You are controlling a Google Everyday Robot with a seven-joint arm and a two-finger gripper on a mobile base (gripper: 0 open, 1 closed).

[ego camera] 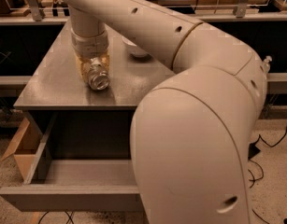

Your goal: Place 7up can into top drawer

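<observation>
The 7up can (98, 78) lies on its side on the grey cabinet top (54, 85), its silver end facing me. My gripper (93, 69) comes straight down onto it, with a translucent finger (80, 68) on each side of the can, closed against it. The top drawer (68, 190) stands pulled open below the cabinet front, its inside bare as far as it shows. My arm hides the drawer's right half.
A white bowl (136, 49) stands on the cabinet top behind the arm, partly hidden. A cardboard box (21, 146) sits on the floor left of the drawer. Cables (267, 153) lie on the floor at the right. Shelving runs along the back.
</observation>
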